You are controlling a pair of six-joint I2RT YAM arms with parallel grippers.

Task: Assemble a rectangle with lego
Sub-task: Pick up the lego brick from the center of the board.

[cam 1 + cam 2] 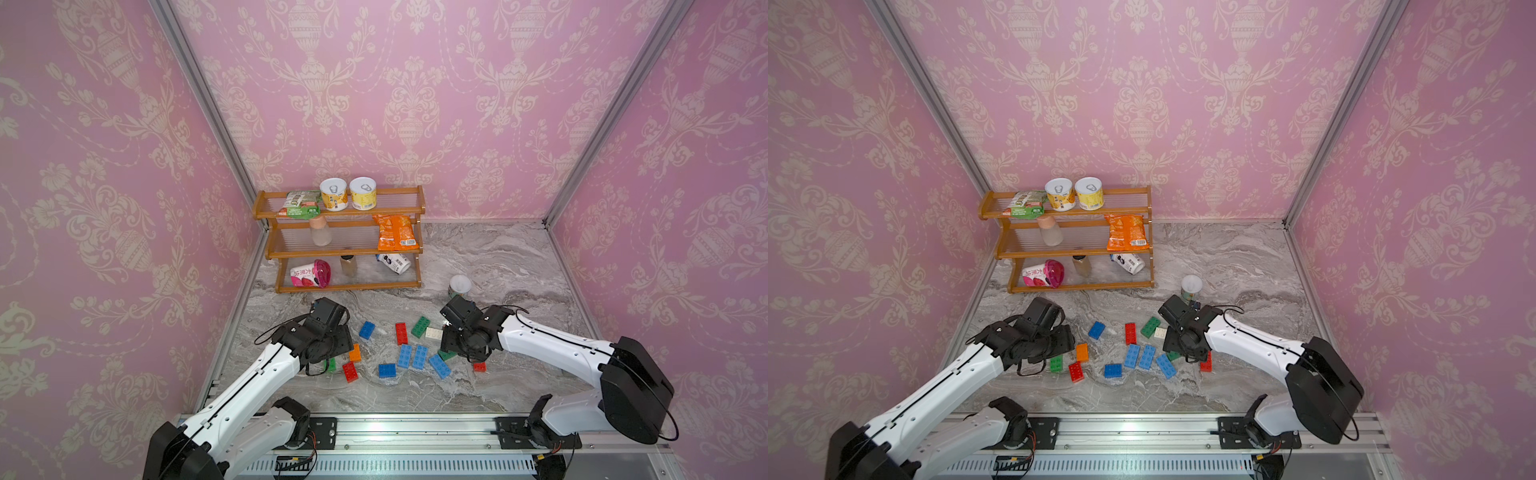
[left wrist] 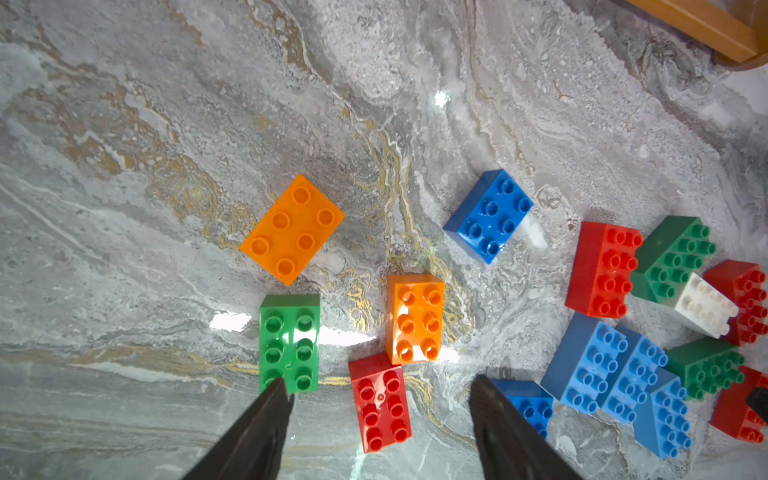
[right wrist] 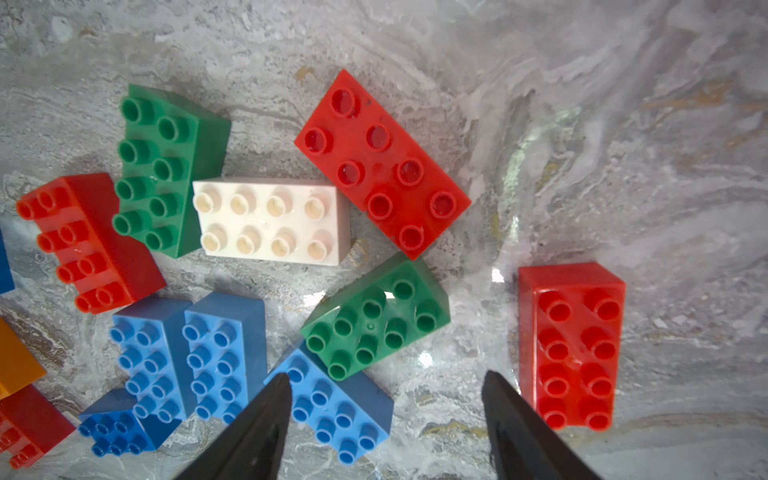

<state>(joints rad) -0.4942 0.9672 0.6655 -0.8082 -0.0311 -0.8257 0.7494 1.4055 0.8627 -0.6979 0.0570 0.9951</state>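
Loose lego bricks lie scattered on the marble table (image 1: 498, 266). Two light blue bricks (image 1: 412, 356) sit side by side, with a third light blue brick (image 3: 340, 409) slanted beside them. My left gripper (image 2: 380, 386) hangs open above a red brick (image 2: 380, 403), holding nothing. A green brick (image 2: 289, 343) lies by one fingertip and an orange brick (image 2: 414, 318) touches the red one. My right gripper (image 3: 386, 378) is open and empty over the slanted light blue brick's corner, between a green brick (image 3: 376, 318) and a red brick (image 3: 573, 345). A white brick (image 3: 270, 220) lies further off.
A wooden three-tier rack (image 1: 345, 245) with cans, snack bags and bottles stands at the back left. A small cup (image 1: 460, 286) stands just behind the right wrist. More bricks lie around: blue (image 1: 367, 330), red (image 1: 401, 333), green (image 1: 420, 326).
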